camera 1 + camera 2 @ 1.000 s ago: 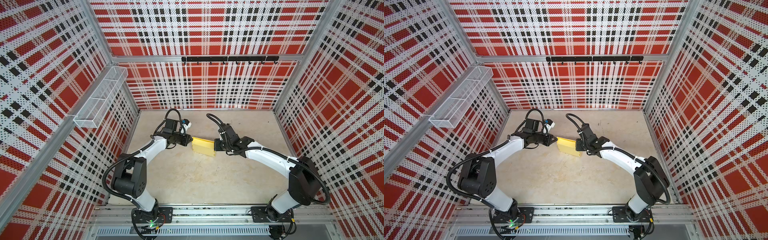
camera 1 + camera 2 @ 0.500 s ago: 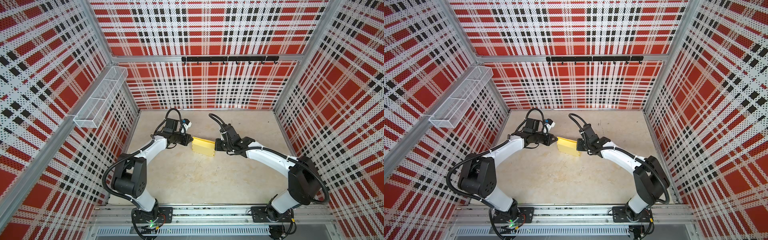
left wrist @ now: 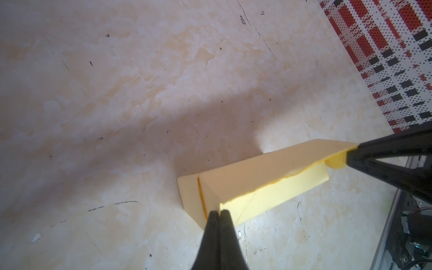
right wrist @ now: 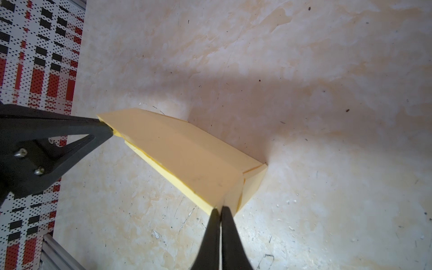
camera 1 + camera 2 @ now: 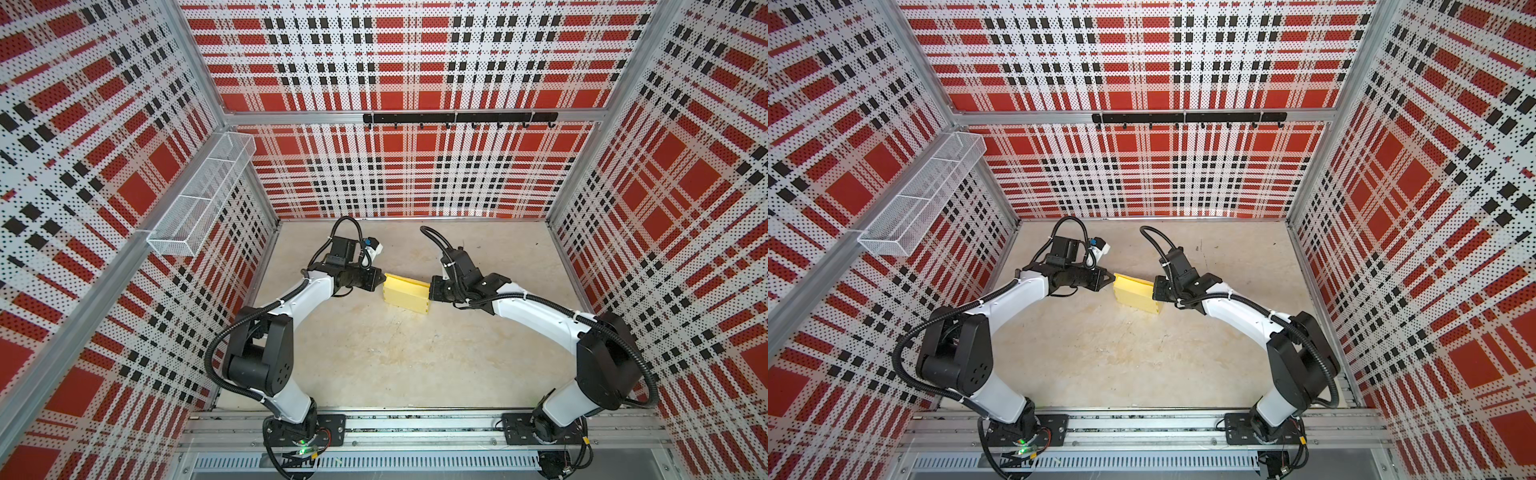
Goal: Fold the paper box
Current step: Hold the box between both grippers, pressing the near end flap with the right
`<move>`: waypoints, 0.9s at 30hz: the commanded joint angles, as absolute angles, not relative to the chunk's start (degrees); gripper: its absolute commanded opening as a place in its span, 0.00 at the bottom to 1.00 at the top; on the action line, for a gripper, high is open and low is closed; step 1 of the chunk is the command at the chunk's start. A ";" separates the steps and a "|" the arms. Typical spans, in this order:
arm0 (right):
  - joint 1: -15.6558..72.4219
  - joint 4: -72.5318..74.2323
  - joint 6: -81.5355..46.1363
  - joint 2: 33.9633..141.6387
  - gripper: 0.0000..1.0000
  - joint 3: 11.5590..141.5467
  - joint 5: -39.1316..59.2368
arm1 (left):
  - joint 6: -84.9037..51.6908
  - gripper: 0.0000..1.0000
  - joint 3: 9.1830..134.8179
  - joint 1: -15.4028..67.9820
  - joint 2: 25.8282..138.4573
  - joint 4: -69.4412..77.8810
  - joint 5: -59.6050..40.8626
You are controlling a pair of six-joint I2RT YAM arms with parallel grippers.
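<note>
Pale yellow thin-cardboard paper box point(image 5: 406, 294), held upright near the middle of the beige desk point(image 5: 395, 365), is pinched at opposite ends by the closed black left gripper point(image 5: 381, 281) and right gripper point(image 5: 430, 289), which should move together so it creases without tearing.
</note>
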State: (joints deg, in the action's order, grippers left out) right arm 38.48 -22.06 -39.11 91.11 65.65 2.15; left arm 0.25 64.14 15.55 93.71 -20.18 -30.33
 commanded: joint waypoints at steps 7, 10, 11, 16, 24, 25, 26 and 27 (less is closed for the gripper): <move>38.64 -14.75 -43.09 90.35 0.06 64.69 5.60 | -0.11 0.00 65.00 17.03 94.57 -20.48 -32.44; 38.50 -13.97 -43.42 90.38 0.05 64.36 6.02 | -0.24 0.00 65.32 17.00 94.57 -20.72 -32.68; 38.51 -14.05 -43.33 90.44 0.05 64.39 6.19 | -0.31 0.00 65.60 16.99 94.57 -20.99 -32.87; 38.46 -14.74 -42.81 90.61 0.05 64.50 5.90 | -0.33 0.00 66.70 17.04 94.22 -22.15 -32.83; 38.28 -15.56 -42.24 90.68 0.05 64.81 5.71 | -0.16 0.00 65.98 16.82 94.24 -21.82 -32.63; 38.30 -15.41 -42.35 90.70 0.05 64.95 5.80 | -0.14 0.00 65.84 16.84 94.22 -21.79 -32.61; 38.30 -15.28 -42.45 90.77 0.05 64.91 6.02 | -0.14 0.00 65.67 16.81 94.30 -21.62 -32.63; 38.32 -15.05 -42.62 90.79 0.05 64.99 6.22 | -0.17 0.00 65.50 16.80 94.31 -21.47 -32.61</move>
